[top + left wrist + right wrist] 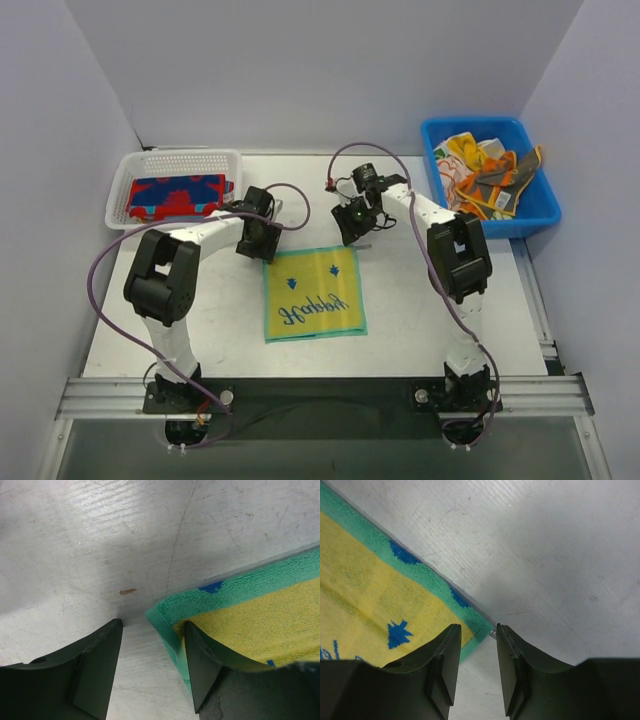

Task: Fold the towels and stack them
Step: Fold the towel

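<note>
I've got the yellow towel (313, 293) with the teal border lying flat on the tabletop (425, 320) at the centre of the overhead view, blue lettering facing up. The left gripper (258, 243) sits over its upper left corner; on the left wrist camera its fingers (97, 665) stand apart and straddle that corner, one of them over the teal edge. The right gripper (350, 225) is at the upper right corner, jaws apart with a narrower gap, and the tip of the corner lies right at that gap. A folded red-and-blue towel (178, 196) sits in the white basket (180, 157) at upper left. Crumpled towels (485, 178) fill the blue bin (475, 123) at upper right.
</note>
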Controlling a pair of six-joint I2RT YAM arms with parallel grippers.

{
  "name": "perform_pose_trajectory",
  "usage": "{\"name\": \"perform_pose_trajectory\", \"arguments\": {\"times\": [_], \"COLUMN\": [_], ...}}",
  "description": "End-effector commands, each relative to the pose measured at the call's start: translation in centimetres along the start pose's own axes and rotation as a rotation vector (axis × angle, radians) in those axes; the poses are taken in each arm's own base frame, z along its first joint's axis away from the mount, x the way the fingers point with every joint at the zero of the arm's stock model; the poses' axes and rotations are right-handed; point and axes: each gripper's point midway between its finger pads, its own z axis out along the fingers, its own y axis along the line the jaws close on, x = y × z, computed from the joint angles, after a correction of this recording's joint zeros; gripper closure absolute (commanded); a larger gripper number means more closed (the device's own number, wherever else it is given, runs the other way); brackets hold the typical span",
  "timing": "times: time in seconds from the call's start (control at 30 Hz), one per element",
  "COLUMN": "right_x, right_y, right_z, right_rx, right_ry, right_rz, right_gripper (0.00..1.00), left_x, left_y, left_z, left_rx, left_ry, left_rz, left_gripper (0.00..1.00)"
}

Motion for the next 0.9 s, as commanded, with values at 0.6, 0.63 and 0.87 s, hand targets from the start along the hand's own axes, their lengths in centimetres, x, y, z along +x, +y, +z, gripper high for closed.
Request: {"name": "perform_pose_trajectory", "arguments": {"times": [0.6,0.63,0.87], "right_x": [8.0,8.4,8.4], "right_y": [0.3,0.2,0.1], "right_z": [2.3,2.3,2.0], "right_rx": [0.048,0.057,0.066], "right_ry": [0.429,0.442,0.439], "right_rz": [-0.167,-0.167,-0.176], "right_gripper": [0.96,1.0,1.0], "left_x": [-0.1,-0.3,-1.3], "left_y": [0.9,1.0,0.1], "left_z": [0.3,0.1,0.1], "left_rx": [0.017,0.024,0.091], "left_ry": [0.019,0.013,-0.026], "left_rz": [-0.019,-0.029,-0.076], "left_gripper": [0.36,0.36,0.37]}}
